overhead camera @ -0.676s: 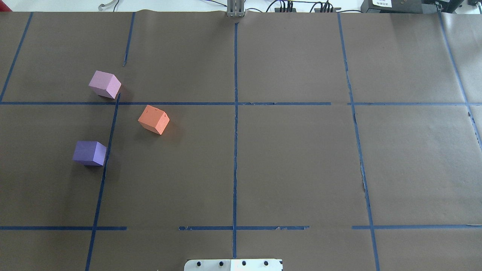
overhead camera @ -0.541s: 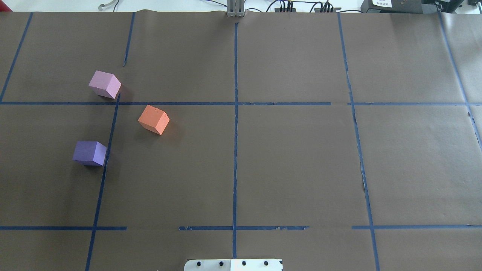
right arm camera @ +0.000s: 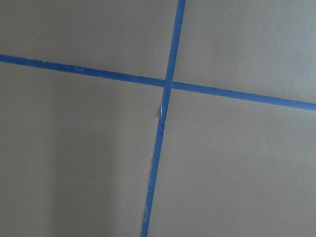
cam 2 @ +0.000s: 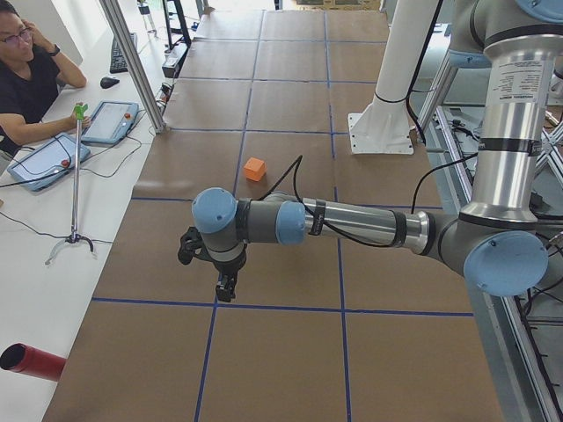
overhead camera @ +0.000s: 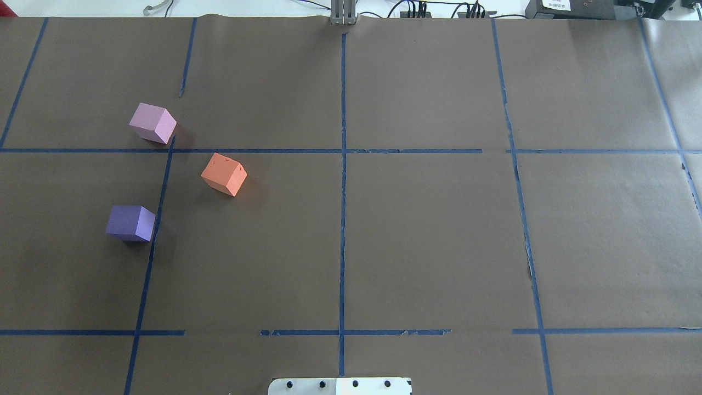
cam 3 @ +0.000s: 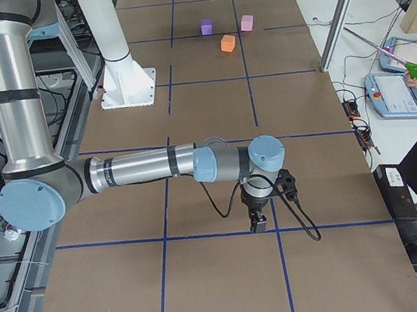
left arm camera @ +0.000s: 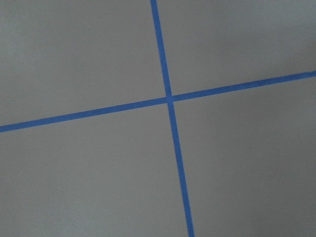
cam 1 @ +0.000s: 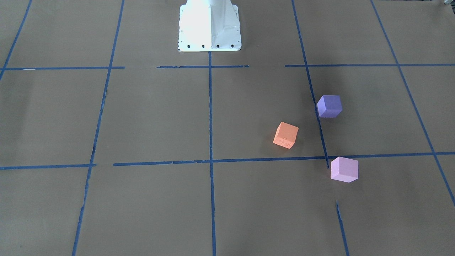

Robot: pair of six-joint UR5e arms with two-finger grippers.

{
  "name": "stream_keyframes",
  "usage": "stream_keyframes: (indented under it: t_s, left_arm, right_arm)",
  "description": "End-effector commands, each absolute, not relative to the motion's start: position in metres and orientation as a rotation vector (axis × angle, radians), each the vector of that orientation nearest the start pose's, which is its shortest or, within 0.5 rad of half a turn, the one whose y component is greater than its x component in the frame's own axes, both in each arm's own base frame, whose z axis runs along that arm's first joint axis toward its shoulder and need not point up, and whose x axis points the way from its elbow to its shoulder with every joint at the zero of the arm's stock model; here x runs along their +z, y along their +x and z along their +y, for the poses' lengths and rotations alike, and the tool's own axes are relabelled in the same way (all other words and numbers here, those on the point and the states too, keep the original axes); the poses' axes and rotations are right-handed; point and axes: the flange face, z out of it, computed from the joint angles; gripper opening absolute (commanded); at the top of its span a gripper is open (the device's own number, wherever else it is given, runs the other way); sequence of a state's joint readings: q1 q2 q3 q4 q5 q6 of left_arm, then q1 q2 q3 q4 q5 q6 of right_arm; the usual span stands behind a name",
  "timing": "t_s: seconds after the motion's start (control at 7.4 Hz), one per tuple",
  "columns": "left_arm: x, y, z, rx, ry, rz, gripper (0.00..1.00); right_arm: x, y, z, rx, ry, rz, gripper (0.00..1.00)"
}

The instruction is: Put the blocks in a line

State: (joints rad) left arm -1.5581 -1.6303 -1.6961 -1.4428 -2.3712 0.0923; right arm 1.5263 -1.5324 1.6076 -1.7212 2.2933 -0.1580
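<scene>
Three small cubes sit on the robot's left half of the table, well apart from each other and forming a triangle, not a line. All three look like matte foam with sharp edges and flat faces. The orange block has small dark marks on one face; they are too small to read as writing. The pink-lilac block stands farthest from the robot, one corner just beside a crossing of the blue tape. The violet-blue block is nearest the robot, its edge just beside a tape line.

The table is covered with dull brown paper, slightly wrinkled, and the tape divides it into rectangles. The tape is torn in places. A glossy white base plate with dark bolt holes is at the robot's edge.

The left gripper and the right gripper point down over tape crossings, far from the blocks. They show only in the side views, so I cannot tell whether their fingers are apart or together. A white label on the left arm carries print that is too small to read.
</scene>
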Motion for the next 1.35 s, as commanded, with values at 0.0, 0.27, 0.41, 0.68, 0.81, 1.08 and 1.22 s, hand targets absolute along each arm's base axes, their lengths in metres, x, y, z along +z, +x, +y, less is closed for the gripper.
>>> stream_keyframes:
  t_s: [0.0, 0.27, 0.41, 0.68, 0.81, 1.08, 1.22]
  left_arm:
    - [0.48, 0.022, -0.544, 0.117, 0.102, 0.817, 1.0]
    - [0.368, 0.139, -0.588, 0.108, 0.017, 0.839, 1.0]
    - [0.337, 0.192, -0.587, 0.123, -0.017, 0.849, 1.0]
    - [0.299, 0.288, -0.571, 0.138, -0.087, 0.87, 1.0]
    - [0.296, 0.316, -0.568, 0.161, -0.095, 0.878, 1.0]
    - [0.306, 0.372, -0.553, 0.225, -0.077, 0.869, 1.0]
    - [0.306, 0.39, -0.551, 0.205, -0.031, 0.848, 1.0]
  right_arm:
    - [0.64, 0.045, -0.504, -0.166, -0.031, -0.726, 1.0]
    - [0.64, 0.045, -0.504, -0.166, -0.031, -0.726, 1.0]
    - [0.64, 0.045, -0.504, -0.166, -0.031, -0.726, 1.0]
    - [0.64, 0.045, -0.504, -0.166, -0.031, -0.726, 1.0]
    - [0.64, 0.045, -0.504, -0.166, -0.031, -0.726, 1.0]
    - [0.639, 0.045, -0.504, -0.167, -0.029, -0.726, 1.0]
    - [0.64, 0.045, -0.504, -0.166, -0.031, -0.726, 1.0]
